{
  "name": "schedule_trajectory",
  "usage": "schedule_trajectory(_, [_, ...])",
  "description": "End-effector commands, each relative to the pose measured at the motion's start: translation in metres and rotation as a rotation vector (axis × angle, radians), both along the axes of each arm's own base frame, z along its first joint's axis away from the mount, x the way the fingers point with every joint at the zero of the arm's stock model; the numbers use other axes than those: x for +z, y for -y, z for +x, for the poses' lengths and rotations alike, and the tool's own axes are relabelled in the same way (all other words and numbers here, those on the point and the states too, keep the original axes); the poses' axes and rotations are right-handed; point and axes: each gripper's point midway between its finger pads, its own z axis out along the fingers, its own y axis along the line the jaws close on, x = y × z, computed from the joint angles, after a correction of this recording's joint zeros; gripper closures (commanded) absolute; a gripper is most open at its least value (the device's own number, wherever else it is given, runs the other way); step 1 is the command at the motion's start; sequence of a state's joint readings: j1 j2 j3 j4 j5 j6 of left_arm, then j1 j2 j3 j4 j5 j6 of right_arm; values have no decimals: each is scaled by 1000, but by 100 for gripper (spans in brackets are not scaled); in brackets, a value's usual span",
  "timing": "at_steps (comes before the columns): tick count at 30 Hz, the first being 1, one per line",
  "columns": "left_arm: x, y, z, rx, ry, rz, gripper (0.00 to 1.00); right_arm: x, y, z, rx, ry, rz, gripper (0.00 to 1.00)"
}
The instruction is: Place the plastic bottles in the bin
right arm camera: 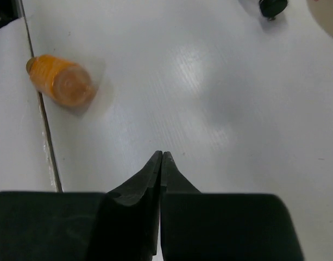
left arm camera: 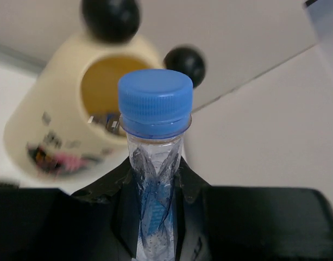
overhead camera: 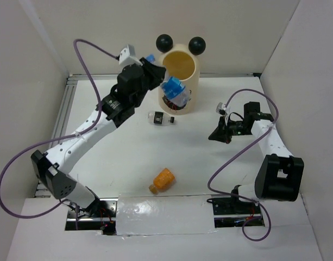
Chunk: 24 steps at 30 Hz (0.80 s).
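Left wrist view: left hand (left arm camera: 154,185) grips the blue-capped bottle (left arm camera: 155,106), cap aimed toward the bin (left arm camera: 41,130) just beyond; right hand (right arm camera: 162,157) closed, empty.

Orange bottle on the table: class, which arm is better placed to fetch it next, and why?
Right. The right gripper is empty and faces the orange bottle; the left gripper holds a blue-capped bottle by the bin.

Black ears (overhead camera: 164,41) stand on the bin's (overhead camera: 194,81) far rim; mouth unobstructed.
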<state>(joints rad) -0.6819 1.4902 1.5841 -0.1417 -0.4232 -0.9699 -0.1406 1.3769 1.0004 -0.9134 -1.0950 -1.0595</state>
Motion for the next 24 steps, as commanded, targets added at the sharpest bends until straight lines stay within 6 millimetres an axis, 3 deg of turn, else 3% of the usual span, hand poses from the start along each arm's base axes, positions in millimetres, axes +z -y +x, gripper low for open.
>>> schedule_trajectory(1, [63, 0, 42, 127, 252, 47, 100, -6, -5, -17, 38, -11, -36, 100])
schedule_trajectory(3, [80, -5, 58, 231, 311, 87, 100, -5, -7, -23, 38, 0, -44, 100])
schedule_trajectory(4, [83, 6, 70, 252, 329, 99, 100, -9, -8, -25, 44, 5, -55, 100])
schedule_trajectory(6, [93, 6, 83, 340, 387, 116, 100, -10, -10, -30, 40, -3, -60, 100])
schedule_trajectory(9, [85, 17, 107, 458, 420, 267, 100, -9, -13, -33, 45, 9, -60, 100])
schedule_trajectory(10, [95, 11, 110, 509, 450, 341, 100, -9, -13, -33, 45, 9, -60, 100])
schedule_trajectory(12, [68, 20, 126, 533, 457, 404, 100, -7, -13, -33, 39, 8, -58, 100])
schedule_trajectory(14, [70, 18, 129, 573, 485, 435, 100, -7, -15, -35, 48, 8, -58, 100])
schedule_trajectory(15, [60, 22, 135, 578, 487, 468, 100, -7, -15, -35, 48, 8, -58, 98])
schedule_trajectory(18, [51, 18, 135, 602, 478, 523, 92, -6, -14, -34, 51, 18, -69, 51])
schedule_trajectory(19, [44, 18, 137, 607, 466, 530, 69, -6, -14, -35, 51, 9, -68, 32])
schedule_trajectory(20, [41, 16, 135, 601, 460, 525, 51, -3, -15, -33, 75, 48, -77, 0])
schedule_trajectory(21, [38, 16, 134, 588, 443, 540, 33, -1, -17, -33, 83, 59, -69, 0])
schedule_trajectory(22, [40, 18, 132, 566, 450, 538, 0, -1, -20, -35, 120, 87, -67, 0])
schedule_trajectory(24, [62, 14, 118, 563, 465, 501, 0, 10, -32, -38, 196, 155, -41, 0])
